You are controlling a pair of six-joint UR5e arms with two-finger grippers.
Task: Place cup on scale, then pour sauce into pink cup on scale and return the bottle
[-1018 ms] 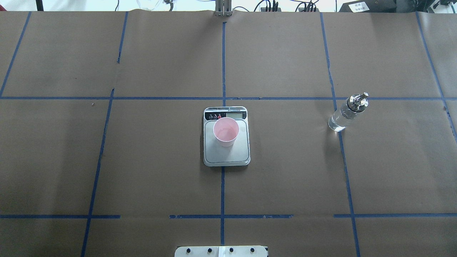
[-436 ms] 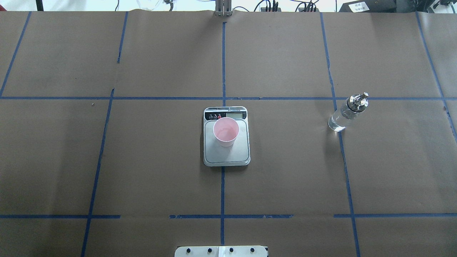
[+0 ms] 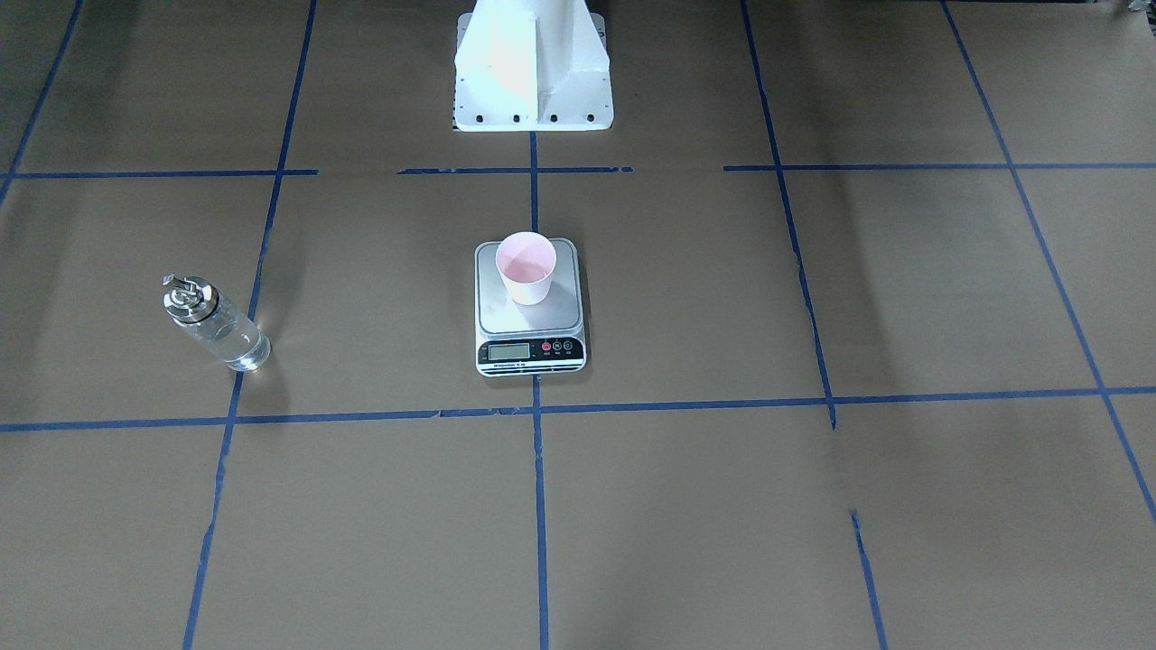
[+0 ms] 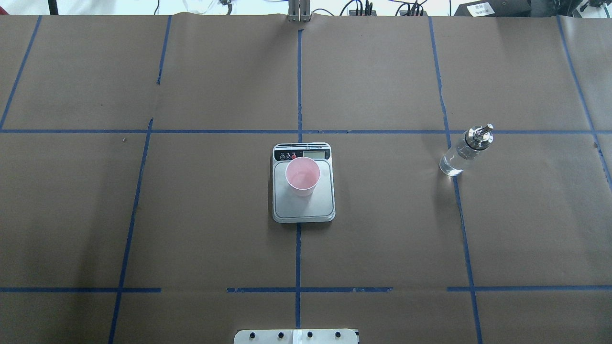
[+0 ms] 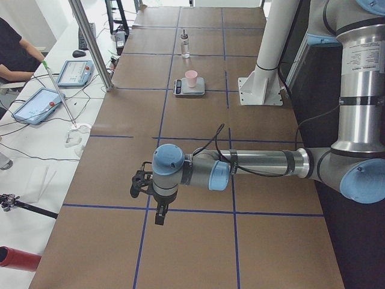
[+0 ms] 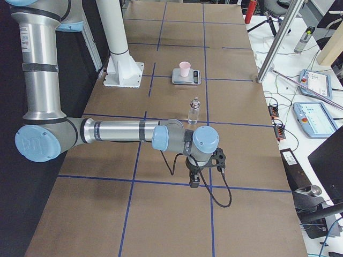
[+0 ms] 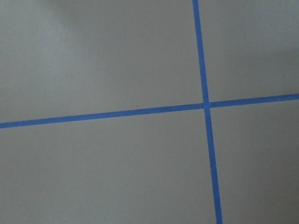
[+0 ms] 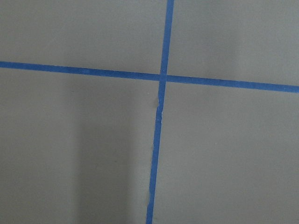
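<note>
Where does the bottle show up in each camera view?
Front-facing: bottle at left, level with the scale.
Overhead: bottle far right of the scale.
Exterior left: bottle far, beyond the scale.
Exterior right: bottle mid-frame, nearer than the scale.
Left wrist: not in it.
Right wrist: not in it.
Shared landmark: the scale bearing the cup.

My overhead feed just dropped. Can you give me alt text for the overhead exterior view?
A pink cup stands upright on a silver scale at the centre of the table. A clear bottle with a silver spout stands apart to the right, on a blue tape line.
</note>
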